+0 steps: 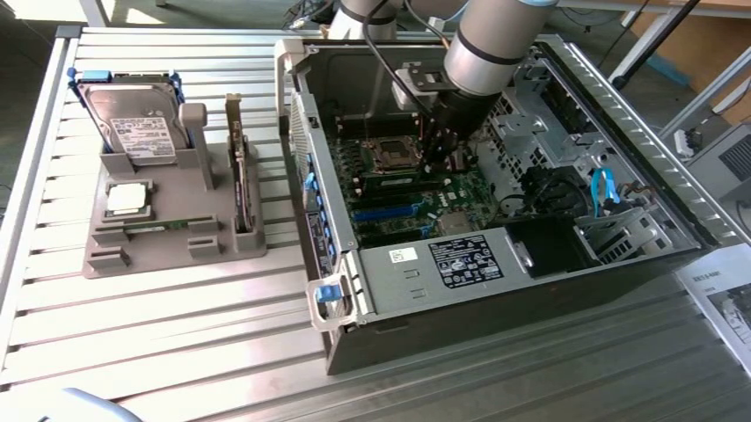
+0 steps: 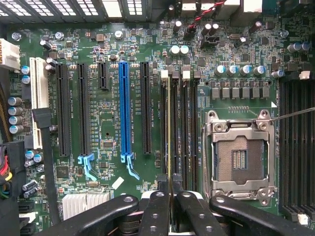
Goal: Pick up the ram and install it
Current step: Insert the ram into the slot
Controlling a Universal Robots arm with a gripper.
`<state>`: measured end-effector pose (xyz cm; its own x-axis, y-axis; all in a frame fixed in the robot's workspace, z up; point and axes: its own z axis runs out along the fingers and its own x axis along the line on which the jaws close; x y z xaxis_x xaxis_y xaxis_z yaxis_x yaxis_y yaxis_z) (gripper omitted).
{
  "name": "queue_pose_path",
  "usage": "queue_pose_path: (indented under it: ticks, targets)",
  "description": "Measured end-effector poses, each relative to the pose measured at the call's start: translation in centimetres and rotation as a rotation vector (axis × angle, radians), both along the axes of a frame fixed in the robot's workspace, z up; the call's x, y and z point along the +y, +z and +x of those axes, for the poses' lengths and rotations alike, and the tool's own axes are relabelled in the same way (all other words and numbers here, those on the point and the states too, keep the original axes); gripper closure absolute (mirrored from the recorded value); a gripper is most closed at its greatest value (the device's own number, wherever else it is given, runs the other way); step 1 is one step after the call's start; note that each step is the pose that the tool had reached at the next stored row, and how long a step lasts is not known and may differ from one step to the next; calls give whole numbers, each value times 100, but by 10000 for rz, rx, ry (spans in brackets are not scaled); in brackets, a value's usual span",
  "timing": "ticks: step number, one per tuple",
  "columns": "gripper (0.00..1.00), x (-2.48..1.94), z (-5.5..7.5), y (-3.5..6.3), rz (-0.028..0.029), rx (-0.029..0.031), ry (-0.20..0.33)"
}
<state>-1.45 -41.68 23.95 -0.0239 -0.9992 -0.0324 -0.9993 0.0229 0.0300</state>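
- Computer case (image 1: 493, 338): lying open on its side, arm (image 1: 493, 44) reaching in; parts holder (image 1: 153, 237) at 9 o'clock in the exterior view.
- Motherboard (image 2: 110, 118): memory slots (image 2: 189, 128) beside empty processor socket (image 2: 240, 157).
- Gripper (image 2: 170, 196): nearly closed, pinching ram (image 2: 170, 128) edge-on over one slot.
- Step judged: insertion; calls for square alignment, even pressure.
- Hidden: seating depth, near latch behind gripper.

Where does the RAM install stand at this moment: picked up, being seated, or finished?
Done: the ram has been picked up and carried into the computer case. In hand: the gripper is closed on its upper edge, holding it edge-on among the memory slots beside the processor socket. Left: it is not released, and full seating cannot be confirmed.
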Motion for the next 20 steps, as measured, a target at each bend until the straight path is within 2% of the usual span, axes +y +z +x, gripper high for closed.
queue_pose_path:
  ticks: [20]
  targets:
    - [87,0,-3,-3,0,0,116]
